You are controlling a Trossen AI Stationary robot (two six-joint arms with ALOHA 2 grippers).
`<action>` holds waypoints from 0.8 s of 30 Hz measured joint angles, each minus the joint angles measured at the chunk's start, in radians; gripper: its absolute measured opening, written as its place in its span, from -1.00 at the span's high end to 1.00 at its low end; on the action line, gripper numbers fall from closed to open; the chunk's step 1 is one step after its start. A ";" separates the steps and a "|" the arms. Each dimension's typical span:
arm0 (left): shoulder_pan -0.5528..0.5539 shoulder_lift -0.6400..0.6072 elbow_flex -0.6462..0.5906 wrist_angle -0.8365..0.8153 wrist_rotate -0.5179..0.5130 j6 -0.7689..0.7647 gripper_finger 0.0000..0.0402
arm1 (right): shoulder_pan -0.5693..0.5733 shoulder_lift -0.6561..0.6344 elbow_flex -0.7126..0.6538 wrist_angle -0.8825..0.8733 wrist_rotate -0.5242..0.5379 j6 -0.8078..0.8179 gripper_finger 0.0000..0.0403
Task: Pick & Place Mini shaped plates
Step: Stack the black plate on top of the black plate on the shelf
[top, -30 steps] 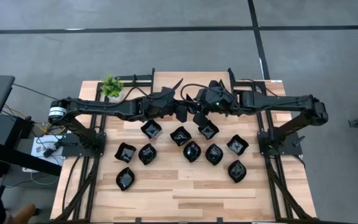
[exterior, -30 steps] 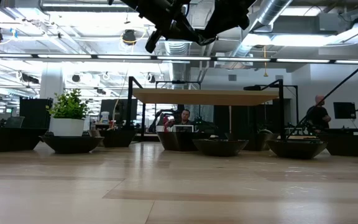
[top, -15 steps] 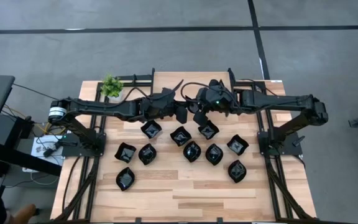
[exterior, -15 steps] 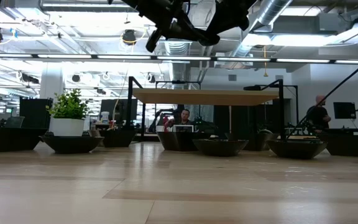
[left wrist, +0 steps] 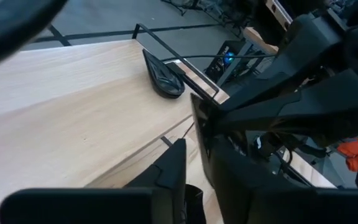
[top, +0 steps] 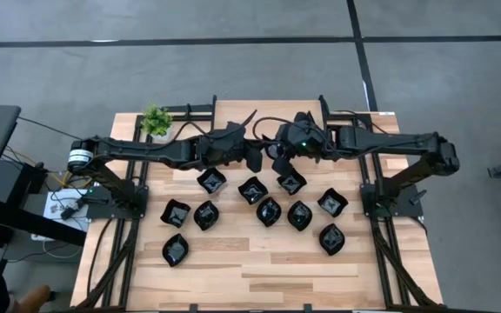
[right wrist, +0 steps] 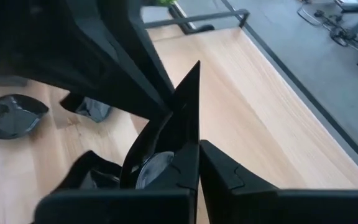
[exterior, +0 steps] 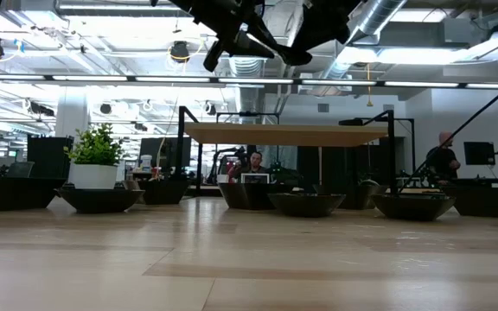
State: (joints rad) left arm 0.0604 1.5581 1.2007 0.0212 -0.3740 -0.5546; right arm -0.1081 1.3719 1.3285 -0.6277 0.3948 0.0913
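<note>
Ten mini shaped plates point(top: 269, 211) counted lying on the worktop point(top: 259, 278), in loose rows across its middle. One more, the held plate point(top: 255, 160), raised in the air above the back row between the two arms, so eleven in view. Too small from above to sort by shape. One potted plant point(top: 156, 120) at the far left corner.

Right tool point(top: 270, 162) closed tight, apparently pinching the thin rim of the held plate. Left tool point(top: 247, 159) right against the same plate from the other side; slightly open and still opening, letting go of it.

Judged as glossy, rigid and light, probably ceramic or hard plastic: slick under the pads, likely to chip if dropped. Best taken at the raised rim, one pad inside the bowl and one outside, at a straight stretch rather than a point or wave. Looks prone to swivelling in a rim pinch, so calls for a level, gentle set-down.
</note>
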 joint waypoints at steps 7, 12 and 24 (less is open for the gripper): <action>0.000 -0.011 0.000 -0.007 -0.037 0.001 0.44 | -0.061 -0.039 0.000 -0.091 0.059 0.075 0.99; 0.000 -0.015 -0.001 -0.006 -0.045 0.001 0.39 | -0.178 -0.078 0.000 -0.203 0.055 0.215 0.99; 0.001 -0.103 -0.143 -0.002 -0.079 0.046 0.39 | -0.504 -0.092 -0.014 -0.257 -0.219 0.356 0.98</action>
State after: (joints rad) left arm 0.0614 1.4551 1.0578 0.0191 -0.4532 -0.5086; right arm -0.6123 1.2797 1.3148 -0.8848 0.1762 0.4473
